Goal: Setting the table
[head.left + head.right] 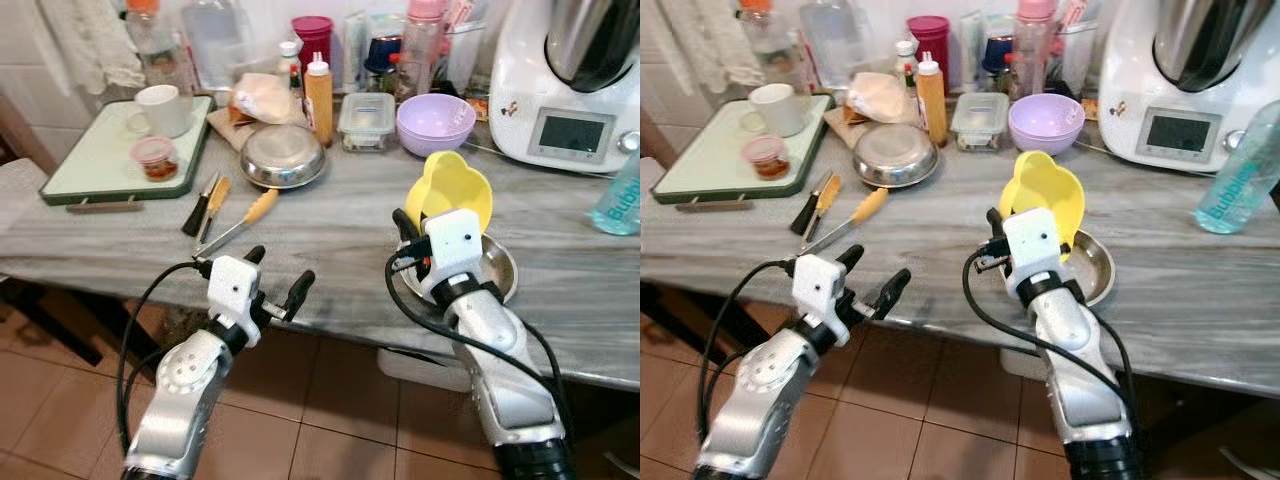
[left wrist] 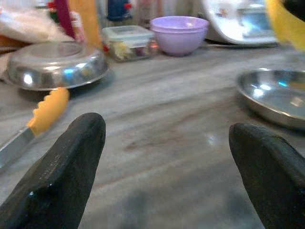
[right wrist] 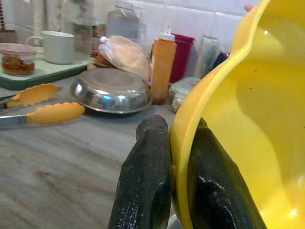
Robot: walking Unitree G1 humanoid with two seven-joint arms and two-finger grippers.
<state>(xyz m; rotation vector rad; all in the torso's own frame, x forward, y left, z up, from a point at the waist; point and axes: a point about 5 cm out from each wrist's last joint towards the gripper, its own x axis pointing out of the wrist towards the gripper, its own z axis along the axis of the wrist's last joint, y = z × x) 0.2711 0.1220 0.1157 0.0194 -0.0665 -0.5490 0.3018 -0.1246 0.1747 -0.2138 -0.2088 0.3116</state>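
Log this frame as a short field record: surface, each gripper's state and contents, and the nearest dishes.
surface: grey marble-look counter
right gripper: shut on the rim of a yellow bowl, held tilted above a steel plate
left gripper: open, holding nothing, at the counter's front edge
near left gripper: yellow-handled tongs
behind: upturned steel dish, purple bowl

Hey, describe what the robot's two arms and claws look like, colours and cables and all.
Both arms are silver metal with rounded, jointed segments. Each wrist carries a white boxy block, and a black cable loops from it back along the arm. The left claw and right claw each have two long, black, glossy fingers with rounded tips.
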